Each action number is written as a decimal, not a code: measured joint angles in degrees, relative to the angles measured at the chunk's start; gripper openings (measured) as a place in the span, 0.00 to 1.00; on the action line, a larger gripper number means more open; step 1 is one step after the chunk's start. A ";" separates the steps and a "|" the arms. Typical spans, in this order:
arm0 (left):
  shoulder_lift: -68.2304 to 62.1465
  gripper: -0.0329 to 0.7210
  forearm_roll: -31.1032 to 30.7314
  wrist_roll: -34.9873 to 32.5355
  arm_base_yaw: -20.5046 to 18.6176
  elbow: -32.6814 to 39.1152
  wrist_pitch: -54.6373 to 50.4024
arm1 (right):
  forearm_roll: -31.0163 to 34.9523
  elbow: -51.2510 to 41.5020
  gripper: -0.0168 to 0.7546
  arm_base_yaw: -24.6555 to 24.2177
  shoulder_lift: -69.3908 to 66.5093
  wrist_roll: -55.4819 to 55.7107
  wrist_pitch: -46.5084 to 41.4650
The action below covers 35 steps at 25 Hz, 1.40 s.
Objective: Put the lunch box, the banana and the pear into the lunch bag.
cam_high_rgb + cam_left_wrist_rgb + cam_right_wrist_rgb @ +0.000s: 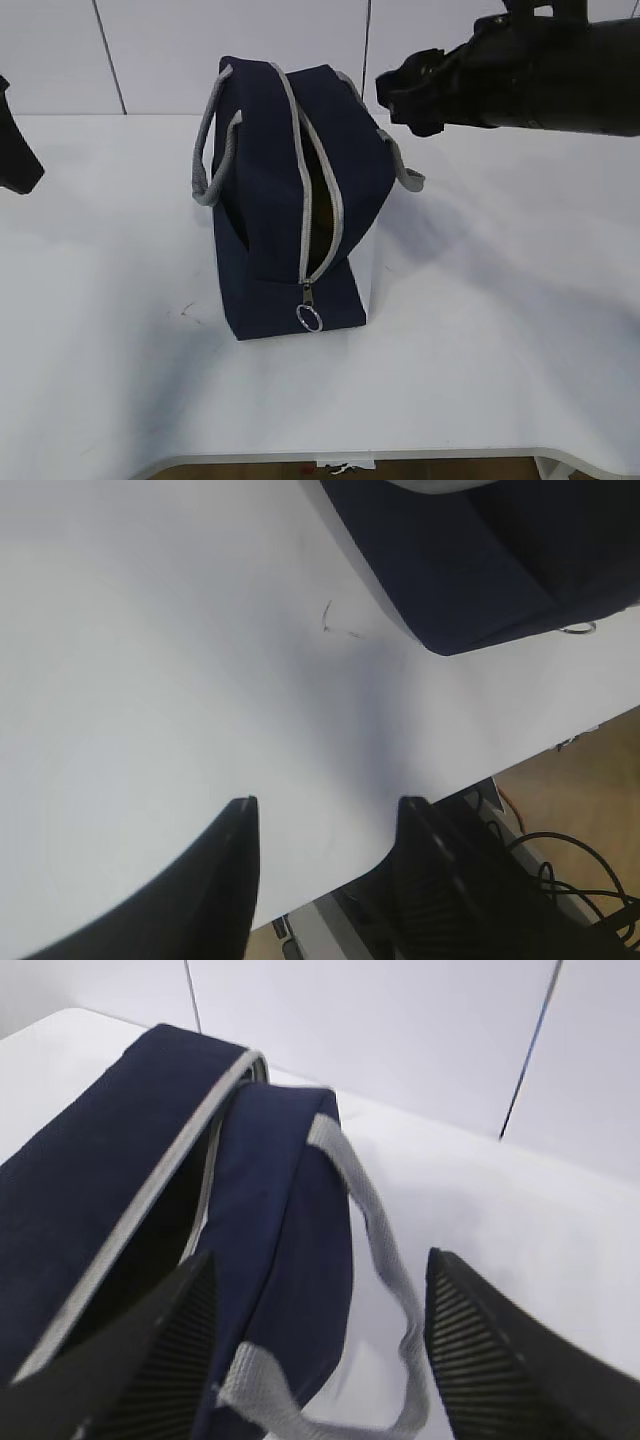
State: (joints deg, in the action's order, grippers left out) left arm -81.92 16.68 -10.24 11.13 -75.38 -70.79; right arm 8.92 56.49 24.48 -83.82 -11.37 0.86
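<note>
The navy lunch bag (270, 190) stands upright mid-table, its grey zipper (308, 215) open along the top and a ring pull (309, 318) hanging at the near end. Its inside is dark. My right gripper (320, 1260) hovers open over the bag's right side (290, 1190), with the grey handle (375, 1230) below its fingers and nothing held; it also shows at the upper right (398, 95). My left gripper (325, 805) is open and empty over bare table near the front edge, left of the bag's corner (470, 590). The lunch box, banana and pear are out of view.
The white table (480, 330) ends close to the front, where floor and cables (560, 850) show below the edge. A small scratch mark (330, 620) lies on the table left of the bag. A wall stands behind the table.
</note>
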 joint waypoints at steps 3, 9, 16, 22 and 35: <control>0.00 0.49 0.23 0.00 0.00 0.00 0.00 | -5.55 -0.53 0.68 0.73 -0.36 -0.20 3.36; 0.00 0.49 0.35 0.04 0.00 0.00 0.00 | -8.92 -8.50 0.68 6.04 -0.36 -0.08 16.60; 0.00 0.48 0.35 0.04 0.00 0.00 0.00 | -8.92 -23.10 0.68 8.11 -0.36 4.08 35.83; 0.00 0.48 0.35 0.04 0.00 0.00 0.00 | -8.92 -30.56 0.66 8.20 -1.14 7.21 40.54; 0.00 0.47 0.35 0.04 0.00 0.00 0.00 | -22.14 -32.69 0.66 8.20 -10.15 15.84 46.70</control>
State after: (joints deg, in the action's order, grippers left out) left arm -81.92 17.04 -10.20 11.13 -75.38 -70.79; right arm -13.22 23.80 32.68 -93.97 4.47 47.56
